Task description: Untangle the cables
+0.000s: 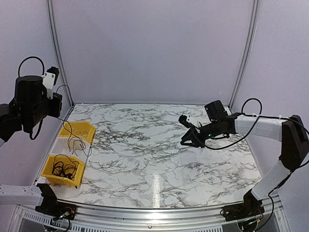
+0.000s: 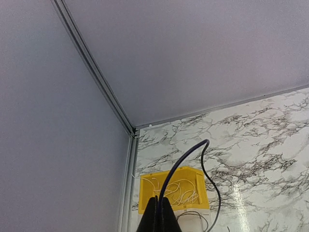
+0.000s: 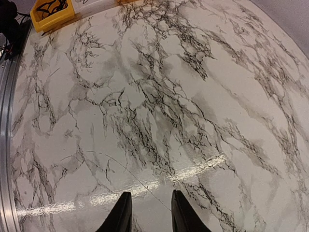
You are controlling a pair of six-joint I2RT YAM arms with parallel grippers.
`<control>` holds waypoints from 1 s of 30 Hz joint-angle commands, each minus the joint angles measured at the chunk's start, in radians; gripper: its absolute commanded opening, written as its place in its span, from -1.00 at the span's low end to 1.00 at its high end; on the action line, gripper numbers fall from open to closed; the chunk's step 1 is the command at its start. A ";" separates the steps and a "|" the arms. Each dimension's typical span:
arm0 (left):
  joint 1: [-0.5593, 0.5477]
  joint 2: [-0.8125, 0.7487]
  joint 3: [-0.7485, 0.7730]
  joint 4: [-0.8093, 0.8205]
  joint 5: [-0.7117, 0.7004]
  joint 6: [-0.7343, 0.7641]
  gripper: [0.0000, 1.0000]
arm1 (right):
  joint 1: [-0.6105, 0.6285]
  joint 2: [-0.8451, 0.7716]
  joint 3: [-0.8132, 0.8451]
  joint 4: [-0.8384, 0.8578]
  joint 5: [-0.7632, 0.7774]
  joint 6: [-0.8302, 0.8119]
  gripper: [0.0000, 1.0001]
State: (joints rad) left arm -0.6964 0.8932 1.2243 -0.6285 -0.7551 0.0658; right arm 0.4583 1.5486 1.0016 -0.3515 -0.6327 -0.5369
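My left claw (image 2: 158, 212) pinches one thin black cable (image 2: 179, 161) high up. The wiry black bunch (image 1: 65, 166) lies in the near yellow plastic bin (image 1: 58, 180). My right claw (image 3: 147, 210) is half open, empty. Pulling higher could drag the whole bunch out.

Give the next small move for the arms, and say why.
Probably raise the left pincer a little higher: it is shut on a black cable whose tail hangs down to the yellow bins, not yet clear. The right pincer hovers open over the marble table, far off.
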 commanded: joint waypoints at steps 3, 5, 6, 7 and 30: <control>0.067 -0.029 -0.060 -0.044 -0.072 0.038 -1.00 | -0.004 0.011 0.005 0.009 0.008 -0.020 -0.43; 0.105 -0.033 -0.076 -0.044 -0.073 0.047 -1.00 | -0.004 0.012 0.005 0.009 0.008 -0.021 -0.43; 0.123 -0.033 -0.084 -0.044 -0.066 0.052 -1.00 | -0.004 0.011 0.005 0.008 0.008 -0.022 -0.43; 0.144 -0.030 -0.089 -0.042 -0.057 0.057 -1.00 | -0.004 0.011 0.005 0.008 0.008 -0.023 -0.43; 0.311 0.064 -0.336 0.116 0.029 -0.092 -1.00 | -0.004 0.029 0.014 -0.026 0.008 -0.052 -0.47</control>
State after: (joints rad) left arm -0.4259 0.9360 0.9195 -0.6094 -0.7322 0.0311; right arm 0.4583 1.5669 1.0016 -0.3611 -0.6209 -0.5766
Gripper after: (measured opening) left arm 0.024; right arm 0.269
